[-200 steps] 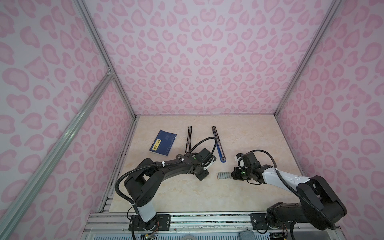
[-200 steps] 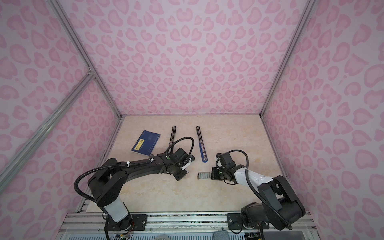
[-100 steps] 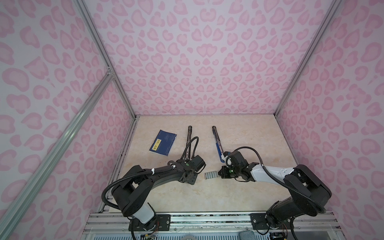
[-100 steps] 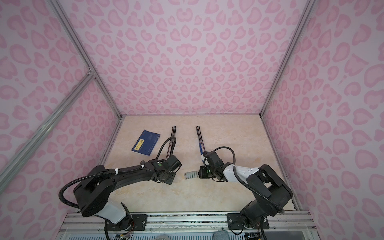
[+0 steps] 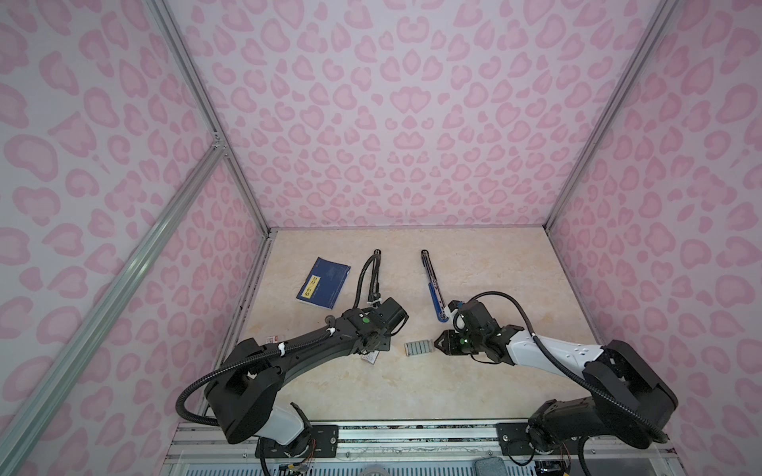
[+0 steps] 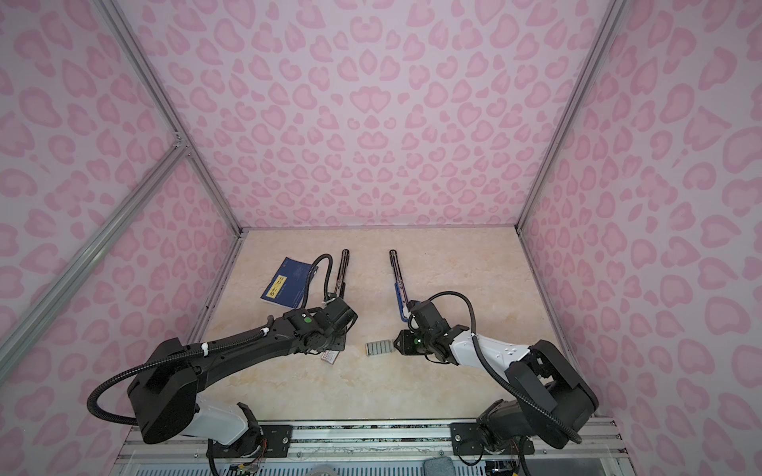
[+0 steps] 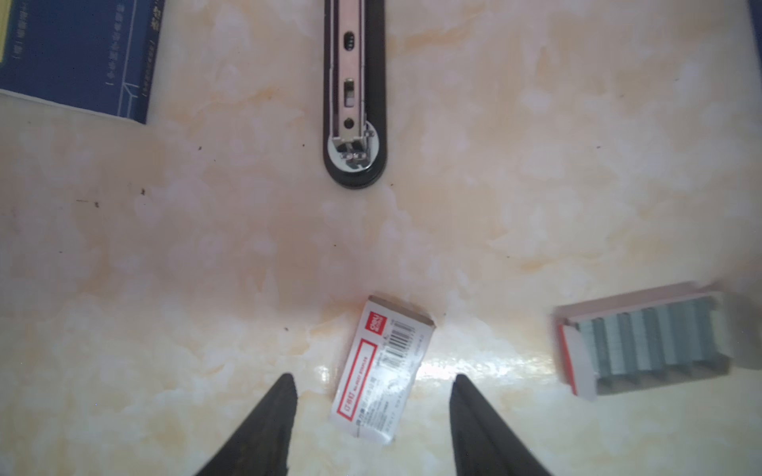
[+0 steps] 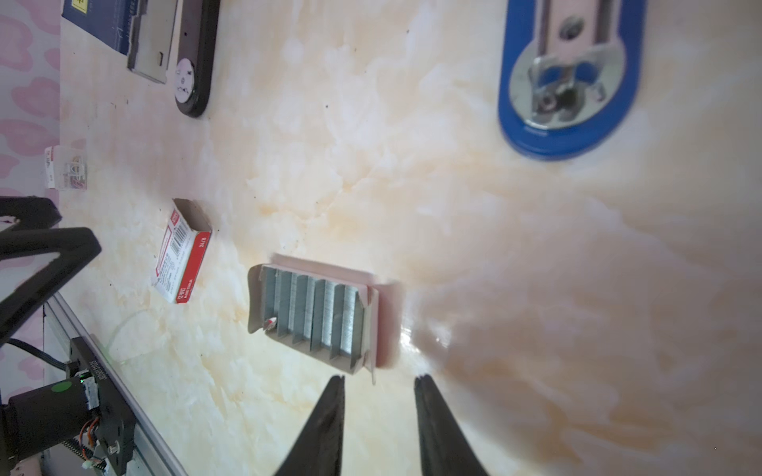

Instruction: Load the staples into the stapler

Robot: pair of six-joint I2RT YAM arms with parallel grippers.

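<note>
- A ribbed grey block of staples [image 5: 418,348] lies flat on the beige marbled tabletop [image 5: 412,391], between two black robot arms.
- The right tool [image 5: 437,341] points at the block's right end, just beside it; contact cannot be told.
- The left arm [image 5: 305,354] bends low over a small red-and-white box [image 5: 368,358], left of the staples.
- Farther back lie a blue stapler [image 5: 435,294], a black stapler [image 5: 377,263] and a dark blue booklet [image 5: 323,282].
- Pink-patterned walls [image 5: 391,123] enclose the scene.
</note>
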